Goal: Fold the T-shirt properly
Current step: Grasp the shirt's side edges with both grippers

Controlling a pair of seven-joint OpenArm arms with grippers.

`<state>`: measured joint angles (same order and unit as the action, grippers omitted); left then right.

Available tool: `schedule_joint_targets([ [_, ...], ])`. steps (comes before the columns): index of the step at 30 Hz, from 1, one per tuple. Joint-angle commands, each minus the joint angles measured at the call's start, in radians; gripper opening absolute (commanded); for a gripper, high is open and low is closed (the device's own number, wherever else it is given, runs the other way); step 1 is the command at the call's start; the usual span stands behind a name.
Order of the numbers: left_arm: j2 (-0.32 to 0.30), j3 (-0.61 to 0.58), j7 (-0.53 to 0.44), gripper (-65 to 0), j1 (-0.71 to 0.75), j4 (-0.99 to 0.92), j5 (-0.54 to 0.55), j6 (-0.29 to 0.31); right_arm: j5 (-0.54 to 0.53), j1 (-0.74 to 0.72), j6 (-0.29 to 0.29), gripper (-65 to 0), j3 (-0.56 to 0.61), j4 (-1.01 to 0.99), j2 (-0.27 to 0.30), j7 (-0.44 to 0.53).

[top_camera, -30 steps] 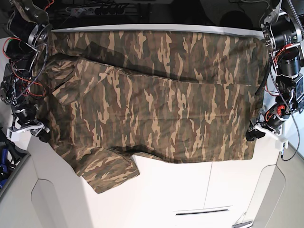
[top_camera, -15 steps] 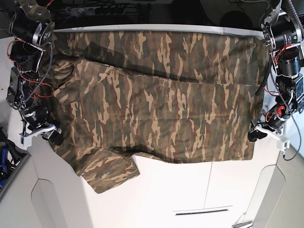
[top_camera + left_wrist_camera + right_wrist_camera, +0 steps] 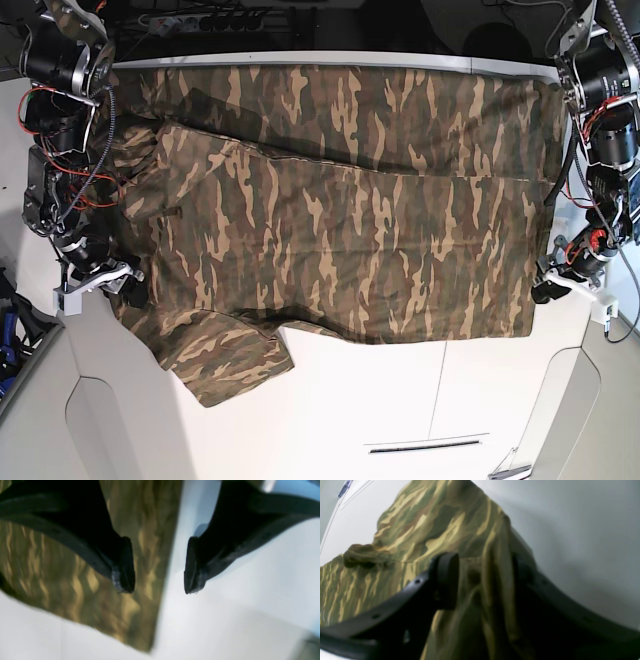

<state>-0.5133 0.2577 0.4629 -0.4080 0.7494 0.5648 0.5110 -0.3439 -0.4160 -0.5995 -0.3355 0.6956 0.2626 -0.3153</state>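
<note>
The camouflage T-shirt lies spread across the white table, one sleeve sticking out toward the front. My left gripper sits at the shirt's right edge. In the left wrist view it is open and straddles that edge: one finger is over the cloth, the other over bare table. My right gripper is at the shirt's left edge, above the sleeve. In the right wrist view it stands open around a raised fold of cloth, which hides part of the far finger.
White table with panel seams and a narrow slot near the front. Cables and a power strip run behind the back edge. A blue object lies off the table's left side.
The right arm's gripper has moved inward and toward the front, onto the shirt's left edge. The left gripper has moved slightly outward, to the right, and a little toward the front.
</note>
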Motion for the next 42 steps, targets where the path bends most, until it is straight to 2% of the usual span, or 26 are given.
schedule_joint_targets([
  [1,-0.018,0.005,-0.022,-30.2,-0.036,0.014,0.014,0.011,0.023,-0.010,0.009,-35.5,0.004,0.004,0.003,-0.044],
  [4,-0.015,0.004,-0.021,-30.2,-0.041,0.014,0.014,0.008,0.023,-0.010,0.008,-35.5,0.004,0.004,0.003,-0.045],
  [8,-0.008,0.005,-0.022,-30.2,-0.037,0.014,-0.023,-0.041,0.022,-0.010,0.008,-35.5,0.004,0.004,0.003,-0.045],
  [15,0.016,0.004,0.013,-30.2,-0.035,0.009,-0.023,-0.041,0.023,-0.010,0.008,-35.5,0.004,0.004,0.003,-0.044],
  [20,0.049,0.004,0.042,-30.2,-0.023,0.009,-0.023,-0.001,0.022,-0.010,0.008,-35.5,0.004,0.004,0.003,-0.045],
  [24,0.053,0.004,0.047,-30.2,-0.018,0.009,-0.010,0.017,0.023,-0.010,0.008,-35.5,0.004,0.004,0.003,-0.048],
  [28,0.053,0.004,0.067,-30.3,-0.018,0.009,0.023,0.080,0.023,-0.010,0.008,-35.5,0.004,0.004,0.003,-0.048],
  [33,0.053,0.004,0.072,-30.8,-0.019,0.009,0.038,0.127,0.023,-0.010,0.008,-35.5,0.004,0.004,0.003,-0.048],
  [34,0.053,0.004,0.072,-33.1,-0.019,0.009,0.038,0.126,0.022,-0.010,0.008,-35.5,0.004,0.004,0.003,-0.048],
  [37,0.053,0.004,0.072,-46.2,-0.019,0.010,0.038,0.126,0.023,-0.010,0.008,-36.3,0.004,0.004,0.003,-0.048],
  [39,0.052,0.004,0.071,-53.7,-0.019,0.010,0.038,0.126,0.023,-0.010,0.008,-43.0,0.004,0.004,0.003,-0.048],
  [42,0.047,0.004,0.064,-61.5,-0.021,0.010,0.038,0.131,0.023,-0.010,0.008,-57.6,0.004,0.006,0.003,-0.048],
])
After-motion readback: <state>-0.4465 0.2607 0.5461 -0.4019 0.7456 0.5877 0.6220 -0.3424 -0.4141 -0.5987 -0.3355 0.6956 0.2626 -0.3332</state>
